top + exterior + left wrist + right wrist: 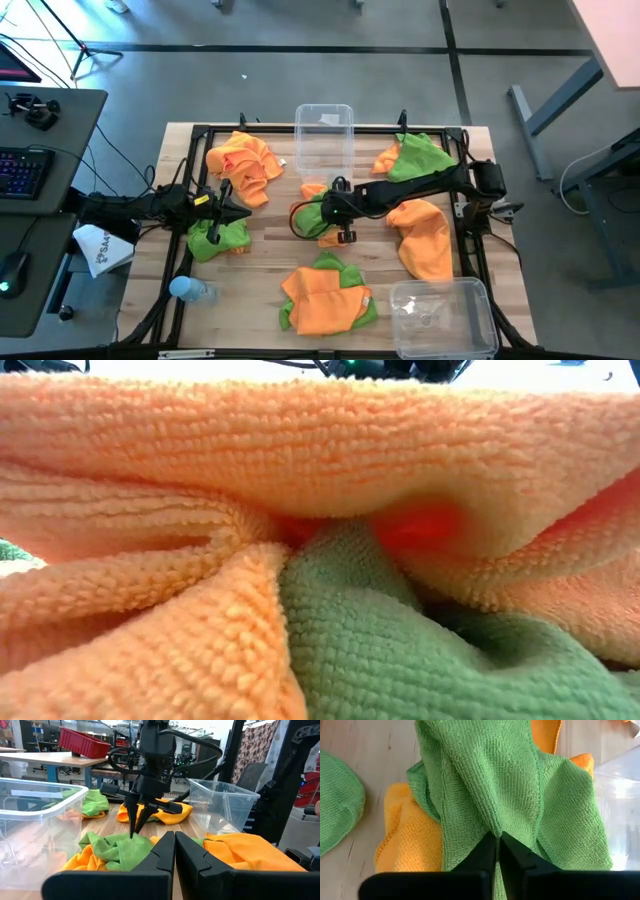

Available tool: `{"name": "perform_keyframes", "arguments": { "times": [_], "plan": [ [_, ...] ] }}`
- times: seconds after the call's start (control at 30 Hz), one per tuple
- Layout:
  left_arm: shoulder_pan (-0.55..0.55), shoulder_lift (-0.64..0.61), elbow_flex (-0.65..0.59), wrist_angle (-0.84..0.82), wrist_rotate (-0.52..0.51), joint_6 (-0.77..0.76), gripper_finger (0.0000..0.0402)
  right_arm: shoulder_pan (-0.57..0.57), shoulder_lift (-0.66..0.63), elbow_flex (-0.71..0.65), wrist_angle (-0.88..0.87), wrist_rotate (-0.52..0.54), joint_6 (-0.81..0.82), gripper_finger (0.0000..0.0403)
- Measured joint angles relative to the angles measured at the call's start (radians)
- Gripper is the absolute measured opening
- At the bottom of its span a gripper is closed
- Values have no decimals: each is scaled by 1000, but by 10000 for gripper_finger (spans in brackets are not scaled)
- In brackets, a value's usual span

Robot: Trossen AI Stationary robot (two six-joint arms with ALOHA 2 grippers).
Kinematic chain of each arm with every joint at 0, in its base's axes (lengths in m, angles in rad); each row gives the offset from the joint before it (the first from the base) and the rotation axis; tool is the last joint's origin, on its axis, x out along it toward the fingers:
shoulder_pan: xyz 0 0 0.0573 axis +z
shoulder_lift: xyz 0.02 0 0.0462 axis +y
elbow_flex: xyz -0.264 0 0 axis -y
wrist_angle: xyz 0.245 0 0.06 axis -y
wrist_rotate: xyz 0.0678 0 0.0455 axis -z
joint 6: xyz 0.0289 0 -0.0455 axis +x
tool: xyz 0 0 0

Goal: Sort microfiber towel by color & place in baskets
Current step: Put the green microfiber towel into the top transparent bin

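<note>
A lime green towel (485, 780) lies bunched on an orange towel (407, 840) at the table's middle. My right gripper (498, 839) reaches in from the right, slants down and is shut on the green towel (306, 218). The left wrist view shows its fingertips (134, 831) at the cloth. My left gripper (175, 840) stays shut and level at the table's left (240, 212), holding nothing. One clear basket (323, 135) stands at the far middle. Another (440, 315) stands at the near right corner. My right gripper pinches a raised fold of the green towel (495, 822) between its two fingertips. The fingers come from above, slanting down from the table's right. The rest of the towel lies slack on the orange towel and the table.
More heaps lie around: orange at the far left (245, 160), green by the left arm (215, 240), orange on green at the near middle (325, 295), green and orange at the far right (415, 155), orange at the right (425, 235). A blue-capped bottle (190, 290) lies near left. Towels (320, 510) fill the low view.
</note>
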Motion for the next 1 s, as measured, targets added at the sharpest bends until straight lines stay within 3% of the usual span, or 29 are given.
{"name": "perform_keyframes", "arguments": {
  "times": [0.2, 0.57, 1.0],
  "plan": [
    [0, 0, 0, 0, 0, 0, 0, 1, -5, 65, -63, 1, 24, 4],
    [0, 2, 0, 1, -1, 0, 0, 4, -88, 318, -217, 59, 1, 1],
    [0, 3, 0, 0, 0, 0, 0, -43, -194, 587, -235, 118, -8, 0]
  ]
}}
